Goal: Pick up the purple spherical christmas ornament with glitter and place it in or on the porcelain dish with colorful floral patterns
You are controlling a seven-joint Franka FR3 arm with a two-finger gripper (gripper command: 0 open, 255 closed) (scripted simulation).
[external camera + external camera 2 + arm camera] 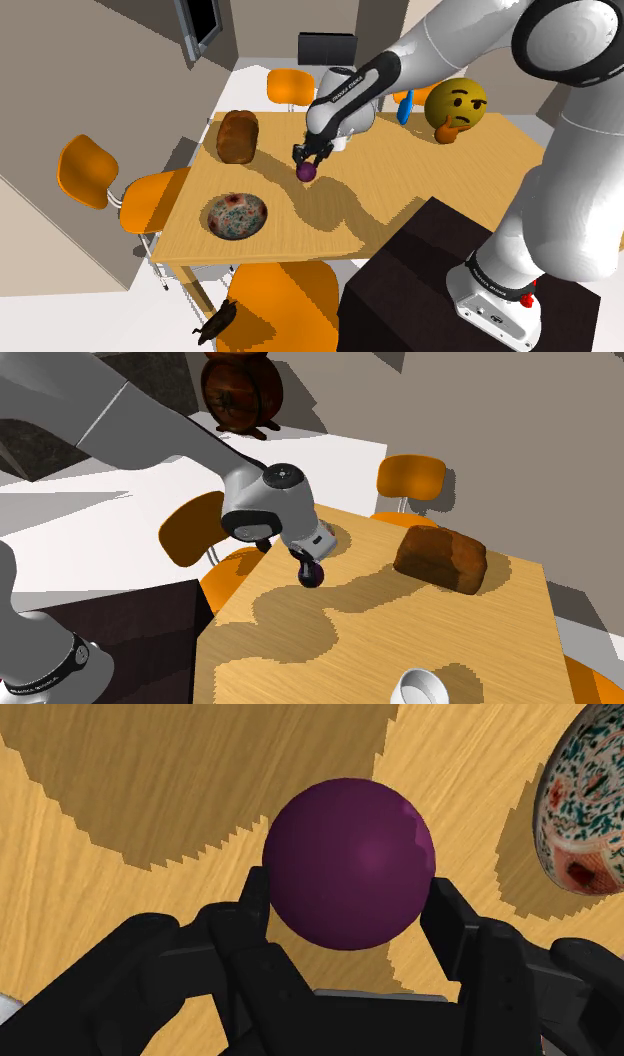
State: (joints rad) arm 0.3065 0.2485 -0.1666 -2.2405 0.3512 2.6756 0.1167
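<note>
A dark purple ball ornament [349, 862] sits clasped between the two black fingers of my gripper [350, 909]. In the shoulder view the gripper [306, 160] holds the ornament [307, 172] a little above the wooden table [400, 190], near its middle. The second exterior view shows the ornament [312, 574] hanging under the hand, off the table top. The floral dish [237, 216] stands near the table's front edge at the shoulder view's left; its rim [585, 804] shows beside the ornament in the wrist view.
A brown loaf [238, 135] lies at the table's far left in the shoulder view. A yellow thinking-face ball [460, 108] and a blue object [404, 106] stand at the back right. Orange chairs [100, 180] ring the table. A white cup [420, 689] stands near the second exterior view's bottom edge.
</note>
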